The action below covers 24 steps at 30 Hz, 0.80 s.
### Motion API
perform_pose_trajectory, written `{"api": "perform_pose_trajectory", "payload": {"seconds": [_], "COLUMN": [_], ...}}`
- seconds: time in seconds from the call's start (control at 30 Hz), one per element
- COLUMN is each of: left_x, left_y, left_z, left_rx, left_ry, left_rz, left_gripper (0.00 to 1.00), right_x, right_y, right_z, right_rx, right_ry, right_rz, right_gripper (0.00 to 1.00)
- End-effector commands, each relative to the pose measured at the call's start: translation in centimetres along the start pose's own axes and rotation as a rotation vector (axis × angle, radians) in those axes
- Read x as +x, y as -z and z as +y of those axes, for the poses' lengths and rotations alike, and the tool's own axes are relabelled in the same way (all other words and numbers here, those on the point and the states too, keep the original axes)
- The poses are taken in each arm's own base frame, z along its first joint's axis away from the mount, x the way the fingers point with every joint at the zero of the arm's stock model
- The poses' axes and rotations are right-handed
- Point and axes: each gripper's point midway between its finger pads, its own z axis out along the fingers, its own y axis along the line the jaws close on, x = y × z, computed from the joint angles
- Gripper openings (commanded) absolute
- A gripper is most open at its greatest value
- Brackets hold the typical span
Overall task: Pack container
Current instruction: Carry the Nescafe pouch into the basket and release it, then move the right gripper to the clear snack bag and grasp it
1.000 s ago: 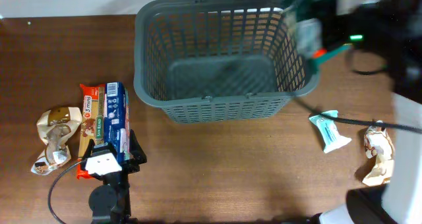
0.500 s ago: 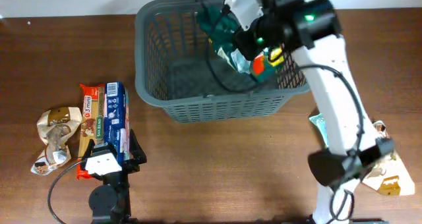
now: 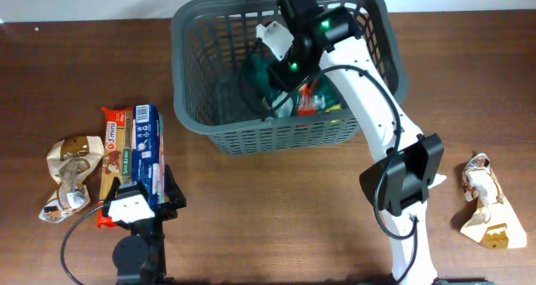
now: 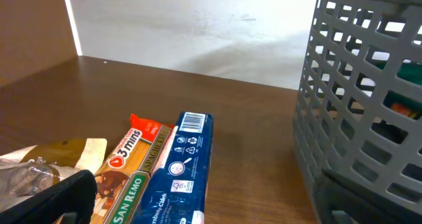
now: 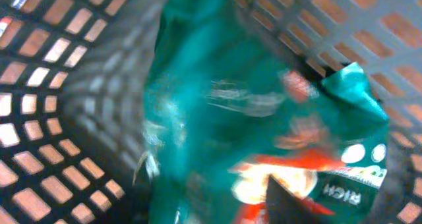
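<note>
Up at the far side of the table (image 3: 293, 209), the container (image 3: 188, 117) stands upright, a dark grey lattice basket with a thick rim. The right arm reaches over that rim, and the right gripper (image 3: 287, 70) hangs inside, at a green packet (image 3: 270, 82) in the middle of the basket. In the right wrist view that packet (image 5: 217, 118) fills the frame, blurred, with the slotted walls (image 5: 39, 85) behind it. Only one dark fingertip (image 5: 285, 199) shows at the bottom edge, so whether the pincer grips the packet or stands apart from it cannot be told.

The left gripper (image 3: 138, 203) sits low at the near left, over the near ends of an orange pasta packet (image 3: 113, 155) and a blue packet (image 3: 144, 151) lying side by side and touching. Its wrist view shows both fingers, wide open. A crumpled brown-and-cream packet (image 3: 71, 172) lies just left of the pasta. Another cream packet (image 3: 484, 205) lies near the right edge, well apart from the basket.
</note>
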Motion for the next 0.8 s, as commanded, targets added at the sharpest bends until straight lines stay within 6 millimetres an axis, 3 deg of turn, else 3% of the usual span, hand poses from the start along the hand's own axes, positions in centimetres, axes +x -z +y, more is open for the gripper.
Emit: {"api": "perform_pose_trajectory", "payload": {"seconds": [0.0,0.23,0.27,0.33,0.43,0.5,0.53,0.57,0.63,0.77], "left_x": [0.1,0.1,0.1,0.1,0.1,0.1,0.1,0.1,0.1,0.1], "left_y": [0.0,0.0,0.0,0.0,0.0,0.0,0.0,0.0,0.0,0.0], "left_z": [0.1,0.1,0.1,0.1,0.1,0.1,0.1,0.1,0.1,0.1], "left_rx": [-0.006,-0.006,-0.006,-0.006,-0.006,-0.006,-0.006,-0.006,-0.006,-0.006], "left_ry": [0.002,0.002,0.002,0.002,0.002,0.002,0.002,0.002,0.002,0.002], "left_rz": [-0.002,-0.002,-0.002,-0.002,-0.002,-0.002,-0.002,-0.002,-0.002,-0.002], "left_gripper": [0.99,0.99,0.99,0.99,0.99,0.99,0.99,0.99,0.99,0.99], "right_x": [-1.3,1.0,2.3,4.6,9.1,12.7,16.5,19.7,23.6,29.9], "right_y": [7.1,18.9,21.7,24.8,28.0,28.9,29.1,28.6,27.3,23.1], "right_z": [-1.5,-6.5,-8.3,-10.7,-14.2,-16.4,-18.3,-19.5,-20.7,-21.6], "right_rx": [0.142,0.347,0.394,0.457,0.544,0.598,0.651,0.692,0.733,0.761], "right_ry": [-0.046,-0.186,-0.233,-0.301,-0.435,-0.532,-0.608,-0.668,-0.733,-0.831], "right_rz": [-0.118,-0.28,-0.316,-0.346,-0.366,-0.369,-0.361,-0.353,-0.342,-0.29], "right_gripper": [0.64,0.74,0.75,0.75,0.76,0.79,0.82,0.83,0.85,0.85]}}
